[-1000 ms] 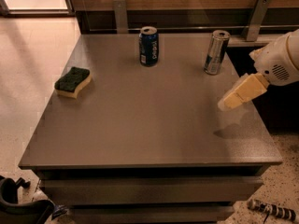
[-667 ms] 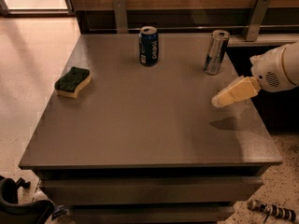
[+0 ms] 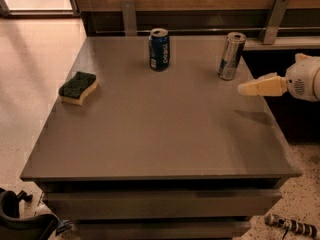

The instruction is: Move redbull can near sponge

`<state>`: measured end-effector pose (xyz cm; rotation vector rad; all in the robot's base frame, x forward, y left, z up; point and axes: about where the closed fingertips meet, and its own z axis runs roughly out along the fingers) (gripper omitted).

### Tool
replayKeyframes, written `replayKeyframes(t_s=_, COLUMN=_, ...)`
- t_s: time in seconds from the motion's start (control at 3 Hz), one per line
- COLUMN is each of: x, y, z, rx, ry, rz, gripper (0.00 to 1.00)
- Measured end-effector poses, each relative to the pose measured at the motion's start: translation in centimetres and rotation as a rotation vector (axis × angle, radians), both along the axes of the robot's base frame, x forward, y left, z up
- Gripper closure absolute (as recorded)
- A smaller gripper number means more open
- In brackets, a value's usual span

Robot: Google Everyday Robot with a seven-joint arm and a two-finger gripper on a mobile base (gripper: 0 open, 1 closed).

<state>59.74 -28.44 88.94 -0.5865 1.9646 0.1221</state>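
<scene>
Grey-brown and matte, the counter (image 3: 160, 139) fills most of the view from above, with pale tan flooring on its left and a wooden wall panel along the back. Near the counter's left edge lies the sponge (image 3: 77, 87), flat, its dark green layer up and its yellow body showing along the near side. Further right, toward the back, stands a dark blue Pepsi can (image 3: 159, 49), upright. To the right of that, also near the back and well apart from the sponge, stands the redbull can (image 3: 231, 56), slim, silver-grey and upright, with nothing touching it. Just to the right of this can and a little nearer the viewer, the gripper (image 3: 243, 89) reaches in from the right edge, a cream-coloured wedge on a white rounded wrist, pointing left and hanging above the counter. It casts a soft shadow (image 3: 252, 117) on the surface below. Its tip is near the redbull can but apart from it. Whether the jaws are parted or closed cannot be told from this side; they have hold of nothing.
</scene>
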Motion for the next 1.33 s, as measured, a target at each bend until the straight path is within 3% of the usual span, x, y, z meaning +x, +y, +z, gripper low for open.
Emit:
replayKeyframes(t_s=0.33, x=2.9, y=-0.6, z=1.2, rx=0.049, ry=-0.096, rz=0.006, gripper=0.0)
replayKeyframes(t_s=1.0, x=3.1, y=-0.4, z=1.2, rx=0.048, ry=-0.099, rz=0.012, gripper=0.0)
replayKeyframes(t_s=1.33, x=4.3, y=0.4, z=0.8, rx=0.115, ry=-0.104, rz=0.053, gripper=0.0)
